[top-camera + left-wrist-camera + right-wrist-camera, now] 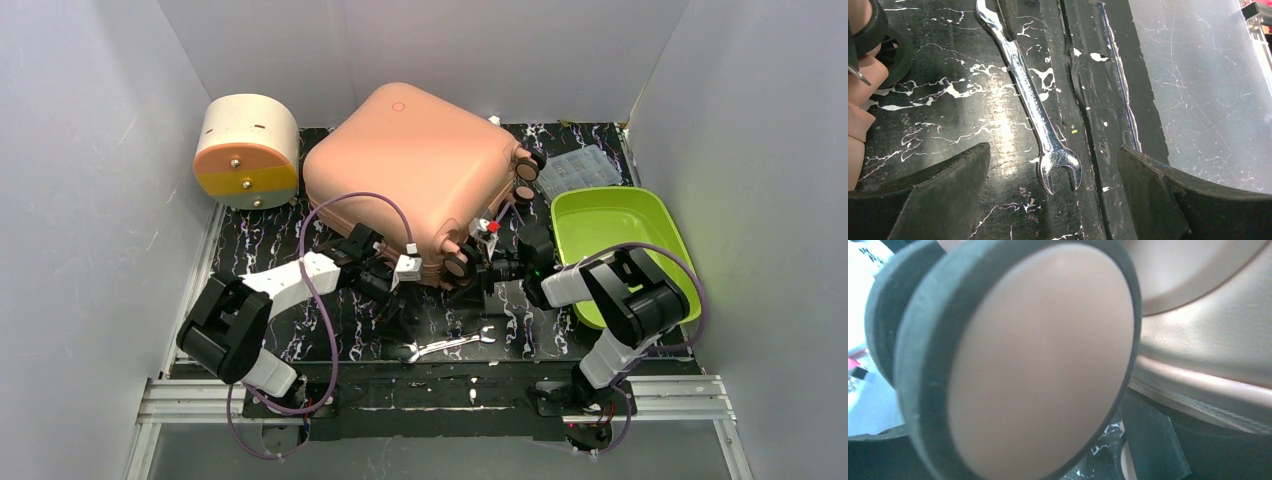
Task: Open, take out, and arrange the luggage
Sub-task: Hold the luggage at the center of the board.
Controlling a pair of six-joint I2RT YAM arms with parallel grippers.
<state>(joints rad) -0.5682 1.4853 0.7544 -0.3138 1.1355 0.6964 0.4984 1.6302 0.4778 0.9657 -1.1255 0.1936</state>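
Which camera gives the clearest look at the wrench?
Left wrist view: the wrench runs large and sharp across the frame, open end nearest. Top external shows the whole wrench, but tiny. Right wrist shows none of it, only a luggage wheel.

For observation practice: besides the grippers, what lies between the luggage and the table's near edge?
A silver wrench; the top and left wrist views show it.

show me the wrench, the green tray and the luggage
wrench [1032,100], left wrist view, on its shaft
green tray [610,235], top external view, on its bare floor
luggage [410,165], top external view, on the pink shell's middle
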